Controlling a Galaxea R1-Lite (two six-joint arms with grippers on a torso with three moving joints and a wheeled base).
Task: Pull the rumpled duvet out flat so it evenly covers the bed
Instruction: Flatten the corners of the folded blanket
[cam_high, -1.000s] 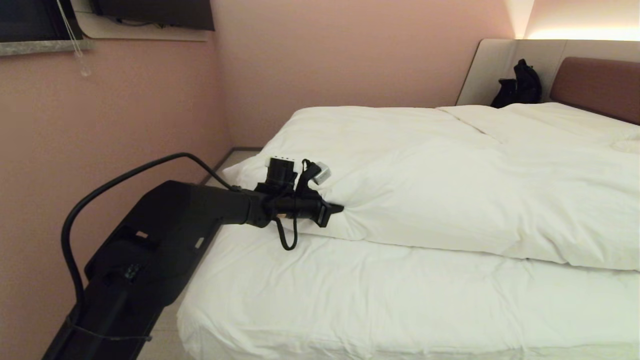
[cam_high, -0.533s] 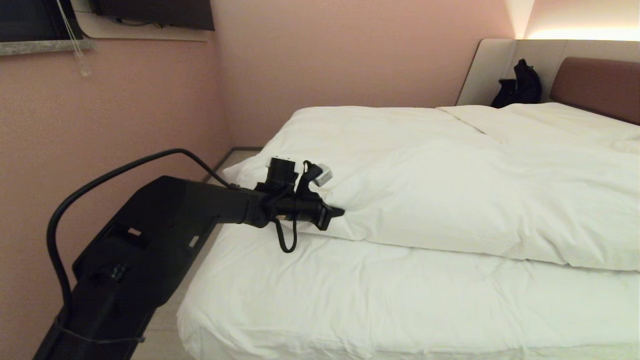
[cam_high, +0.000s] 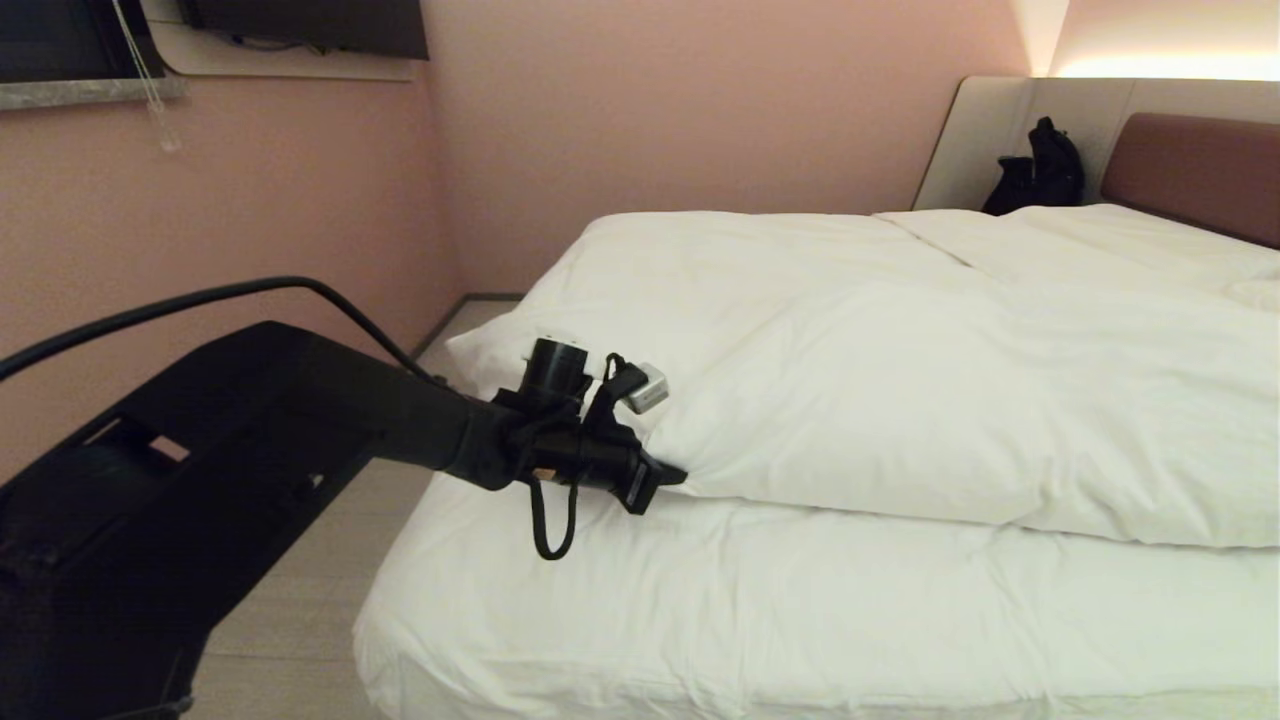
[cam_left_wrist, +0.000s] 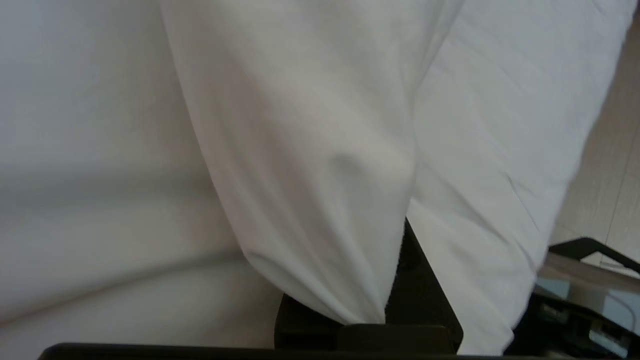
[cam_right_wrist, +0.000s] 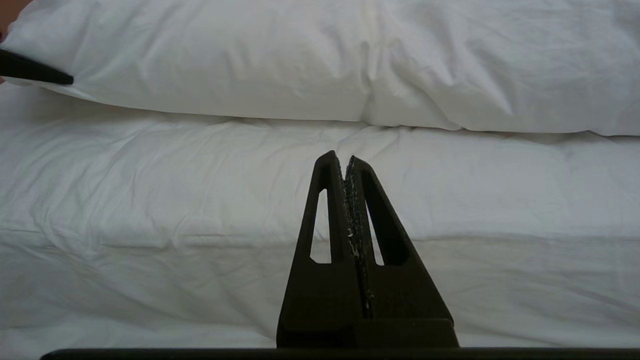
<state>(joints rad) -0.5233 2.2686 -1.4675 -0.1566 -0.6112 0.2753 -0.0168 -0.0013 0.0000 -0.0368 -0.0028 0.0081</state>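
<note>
The puffy white duvet lies bunched over the far part of the bed, and a wide band of bare white sheet shows on the near side. My left gripper is shut on the duvet's near left corner, low over the mattress. In the left wrist view the duvet cloth funnels down into the left gripper; one black finger shows beside the cloth and the other is covered. Shut and empty, my right gripper points at the bare sheet below the duvet's near edge.
A pink wall runs close along the bed's left side, with a narrow strip of floor between them. A black bag leans on the beige head panel beside the reddish-brown headboard. White bedding lies at the head.
My left gripper has drawn the duvet corner nearer, toward the bed's foot, and slightly lower. The duvet's near edge has followed it at the left. The right gripper has kept still.
</note>
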